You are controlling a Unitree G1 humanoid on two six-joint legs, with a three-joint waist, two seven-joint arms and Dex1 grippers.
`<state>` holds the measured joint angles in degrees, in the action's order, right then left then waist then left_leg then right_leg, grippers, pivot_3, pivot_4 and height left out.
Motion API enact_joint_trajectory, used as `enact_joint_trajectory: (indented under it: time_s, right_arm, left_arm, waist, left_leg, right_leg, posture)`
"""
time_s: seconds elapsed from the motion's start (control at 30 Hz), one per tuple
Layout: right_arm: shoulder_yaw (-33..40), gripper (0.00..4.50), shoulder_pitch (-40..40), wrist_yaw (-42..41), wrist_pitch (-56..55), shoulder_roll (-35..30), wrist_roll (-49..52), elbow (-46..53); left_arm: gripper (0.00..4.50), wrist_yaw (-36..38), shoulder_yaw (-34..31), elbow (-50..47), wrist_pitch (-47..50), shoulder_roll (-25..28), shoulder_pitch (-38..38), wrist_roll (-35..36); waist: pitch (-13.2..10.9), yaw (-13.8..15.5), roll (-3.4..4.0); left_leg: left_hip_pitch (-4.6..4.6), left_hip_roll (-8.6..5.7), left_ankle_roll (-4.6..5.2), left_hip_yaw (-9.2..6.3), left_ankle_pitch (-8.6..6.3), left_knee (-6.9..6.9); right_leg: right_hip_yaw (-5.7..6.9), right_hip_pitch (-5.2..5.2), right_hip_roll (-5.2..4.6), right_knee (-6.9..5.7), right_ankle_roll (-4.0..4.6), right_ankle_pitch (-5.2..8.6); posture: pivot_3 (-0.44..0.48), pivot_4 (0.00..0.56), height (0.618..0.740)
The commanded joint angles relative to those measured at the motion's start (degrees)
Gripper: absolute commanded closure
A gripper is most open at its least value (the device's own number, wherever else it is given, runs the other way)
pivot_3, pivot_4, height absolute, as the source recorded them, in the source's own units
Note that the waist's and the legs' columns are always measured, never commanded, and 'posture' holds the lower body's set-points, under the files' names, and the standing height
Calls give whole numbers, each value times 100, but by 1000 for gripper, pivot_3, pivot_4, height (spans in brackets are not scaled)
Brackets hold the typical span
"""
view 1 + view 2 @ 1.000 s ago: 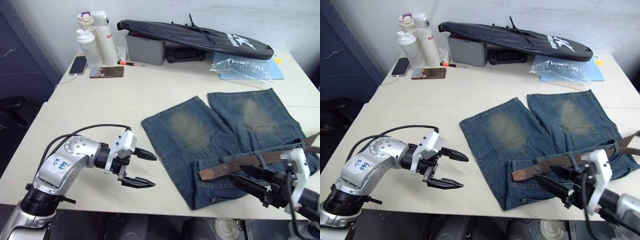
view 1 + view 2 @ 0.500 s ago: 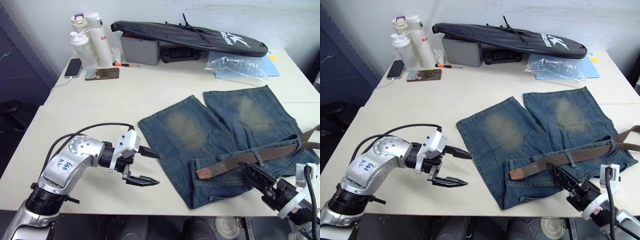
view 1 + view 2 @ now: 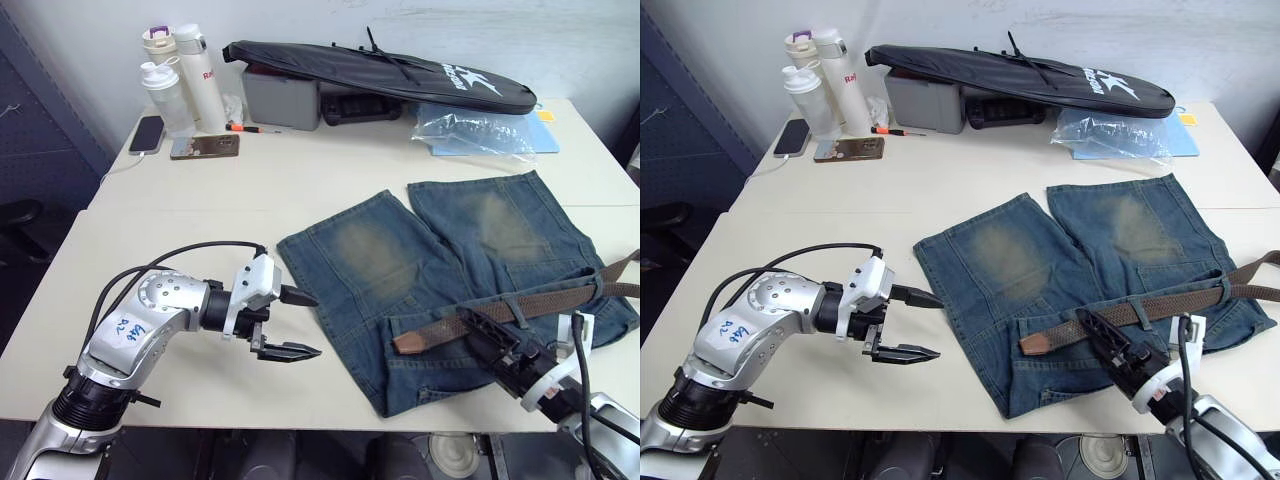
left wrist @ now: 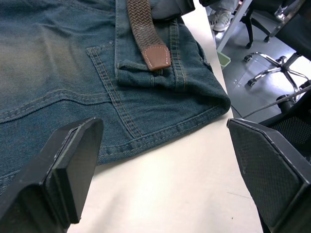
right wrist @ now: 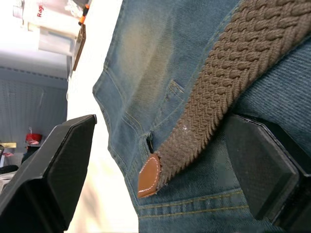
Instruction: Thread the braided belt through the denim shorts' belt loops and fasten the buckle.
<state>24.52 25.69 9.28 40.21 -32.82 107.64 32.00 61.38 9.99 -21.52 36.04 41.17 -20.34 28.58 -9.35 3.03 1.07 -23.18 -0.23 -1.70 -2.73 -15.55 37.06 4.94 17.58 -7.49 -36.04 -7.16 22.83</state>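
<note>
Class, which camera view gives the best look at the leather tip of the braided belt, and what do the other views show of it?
The left wrist view: the leather tip lies close and face-on, stitching clear, on the denim shorts. The right wrist view shows it larger but foreshortened; both eye views show a small brown tab by the waistband.
</note>
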Motion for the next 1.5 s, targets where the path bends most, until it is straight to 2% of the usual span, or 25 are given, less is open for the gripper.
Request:
enact_joint_trajectory:
  time_s: [0.03, 0.23, 0.5, 0.63, 0.67, 0.83, 0.87, 1.03, 1.17, 1.33, 1.5]
  right_arm:
    - [-295, 59, 14, 5, -68, 85, -130, 269]
    - [-532, 59, -36, -32, -259, 300, -507, 247]
    - [-428, 59, -44, -119, -483, 481, -591, 104]
    - [-325, 1186, -29, -131, -554, 463, -379, 183]
    - [-289, 1802, -11, -128, -566, 444, -283, 243]
    - [-25, 4239, -33, -38, -676, 295, 160, 507]
    - [33, 4469, -119, 4, -746, 285, 215, 497]
    - [160, 4469, -622, 136, -1025, 296, 93, 407]
    - [-127, 4469, -579, -232, -780, 89, -1140, 529]
    - [-480, 4469, -563, -539, -932, 210, -2456, 656]
    - [-762, 4469, -446, -775, -896, 361, -2964, 670]
  left_arm:
    - [0, -8, -57, 45, -139, -5, -154, -75]
    - [0, 48, 1, 190, -193, -28, -286, -146]
    - [0, 94, 45, 276, -227, -79, -380, -232]
    - [0, 116, 72, 321, -244, -85, -419, -241]
    - [0, 120, 80, 332, -248, -87, -425, -242]
    - [0, 121, 114, 335, -254, -90, -413, -238]
    - [0, 119, 123, 338, -257, -96, -411, -242]
    - [0, 101, 158, 342, -258, -133, -413, -256]
    - [0, 64, 136, 354, -257, -155, -419, -258]
    - [0, -63, 55, 567, -237, -131, -522, -366]
    - [0, 69, 62, 588, -252, -71, -519, -369]
  waist:
    - [1, -1, 2]
    - [7, -4, 12]
    - [8, -3, 13]
    - [8, -6, 14]
    - [8, -6, 14]
    - [8, -6, 14]
    - [8, -6, 14]
    - [7, -16, 14]
    - [8, -2, 17]
    - [8, -8, 16]
    - [8, -12, 16]
  left_leg:
    - [0, 0, 0, 1, -1, -1]
    - [1, 2, -1, 3, -2, -3]
    - [2, 2, 2, 9, -5, -3]
    - [1, 1, 3, 12, -6, -3]
    - [2, 1, 4, 12, -6, -3]
    - [1, 2, 3, 12, -8, -4]
    - [1, 2, 3, 12, -9, -4]
    - [2, 3, 3, 18, -8, -3]
    - [7, 2, 1, 13, -9, -6]
    - [6, -1, 1, 18, -9, -5]
    - [9, 2, 0, 18, -7, -5]
  right_leg:
    - [-1, 0, 0, 0, 0, 0]
    - [-3, 8, 2, 1, 0, 0]
    - [-14, 8, 1, 3, -1, -1]
    - [-16, 8, 1, 3, -1, -1]
    - [-17, 9, 0, 3, -1, -1]
    - [-17, 9, 1, 4, -2, -1]
    - [-17, 9, 1, 4, -2, -1]
    - [-23, 9, 2, 3, -2, -1]
    - [-22, 16, 5, 5, -3, -1]
    - [-24, 36, 4, 4, -9, -5]
    - [-27, 38, 8, 1, -9, -5]
  posture:
    - [0, 150, 652]
    - [0, 150, 652]
    - [0, 150, 652]
    - [0, 150, 652]
    - [0, 150, 652]
    - [0, 150, 652]
    - [0, 150, 652]
    - [0, 150, 652]
    - [0, 150, 652]
    - [0, 150, 652]
    - [0, 150, 652]
